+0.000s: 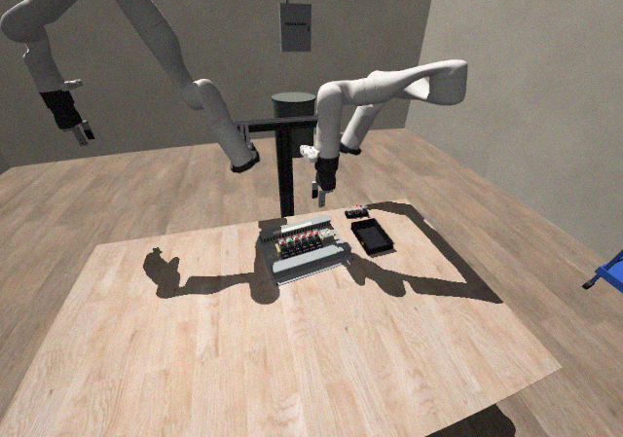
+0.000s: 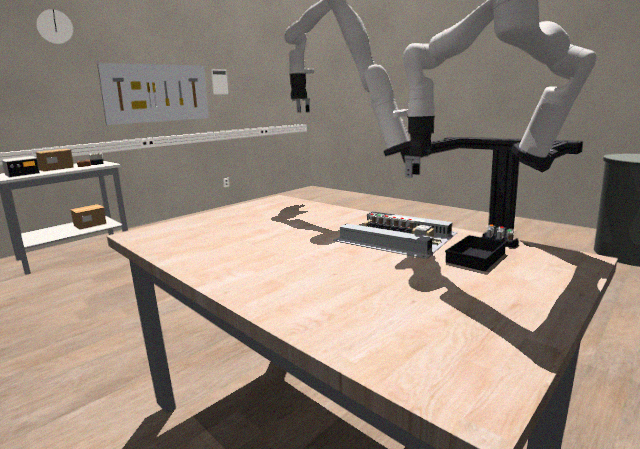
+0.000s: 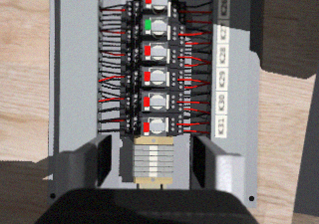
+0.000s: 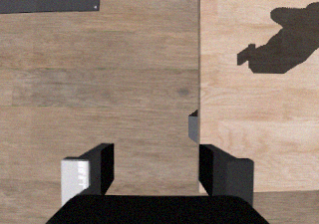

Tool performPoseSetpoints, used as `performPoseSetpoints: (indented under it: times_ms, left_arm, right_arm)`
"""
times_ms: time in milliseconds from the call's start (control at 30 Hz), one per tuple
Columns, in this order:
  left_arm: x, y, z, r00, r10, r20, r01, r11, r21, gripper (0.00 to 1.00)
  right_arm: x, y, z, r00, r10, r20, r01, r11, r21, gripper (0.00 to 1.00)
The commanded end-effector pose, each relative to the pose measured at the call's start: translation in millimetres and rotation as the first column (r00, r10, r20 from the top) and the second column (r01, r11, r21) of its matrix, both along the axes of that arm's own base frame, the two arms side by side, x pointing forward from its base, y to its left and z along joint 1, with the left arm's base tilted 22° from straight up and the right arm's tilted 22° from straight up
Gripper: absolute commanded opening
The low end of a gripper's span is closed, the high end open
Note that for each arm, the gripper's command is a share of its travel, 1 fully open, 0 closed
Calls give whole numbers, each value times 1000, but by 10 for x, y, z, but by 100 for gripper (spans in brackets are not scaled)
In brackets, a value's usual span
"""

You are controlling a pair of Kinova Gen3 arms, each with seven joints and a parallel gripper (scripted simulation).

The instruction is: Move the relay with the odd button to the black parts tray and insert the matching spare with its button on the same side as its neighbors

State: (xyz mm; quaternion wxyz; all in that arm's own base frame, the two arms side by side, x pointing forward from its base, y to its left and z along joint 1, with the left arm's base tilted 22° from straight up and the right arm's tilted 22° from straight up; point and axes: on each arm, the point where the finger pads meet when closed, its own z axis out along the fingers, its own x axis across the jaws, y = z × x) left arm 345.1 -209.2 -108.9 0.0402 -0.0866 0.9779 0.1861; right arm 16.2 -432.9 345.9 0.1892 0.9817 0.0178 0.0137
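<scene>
The relay panel [image 1: 311, 264] [image 2: 385, 238] [image 3: 75, 85] lies on the table. Its relays stand in one row. The second relay [image 3: 159, 27] from the top in the left wrist view has a green button; the other five have red ones, all on the same side. The spare rack [image 1: 360, 215] holds three spares: one green, one red, and one that looks orange. The black tray [image 1: 381, 250] [image 2: 462, 261] looks empty. My left gripper [image 1: 317, 195] [image 2: 412, 167] [image 3: 152, 152] is open above the panel. My right gripper [image 1: 84, 132] [image 2: 302, 105] [image 4: 157, 161] is open, high and away from the panel.
The tray stands beside the panel, with the rack just behind it. A black arm stand [image 1: 285, 181] [image 2: 502, 191] rises behind the table [image 1: 201, 362] [image 2: 310, 299]. Grey wire ducts flank the relay row. A table edge shows under my right gripper.
</scene>
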Motion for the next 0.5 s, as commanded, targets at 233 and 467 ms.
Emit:
performPoseSetpoints:
  times_ms: [233, 467]
  left_arm:
    - [4, -11, 19, 1000, -1, 1, 1, 1000, -1, 100]
    - [4, -14, 26, 1000, -1, 1, 1, 1000, -1, 100]
  right_arm:
    - [-1, -2, 6, 1000, 0, 1, 0, 1000, -1, 100]
    - [-1, -2, 6, 1000, 0, 1, 0, 1000, -1, 100]
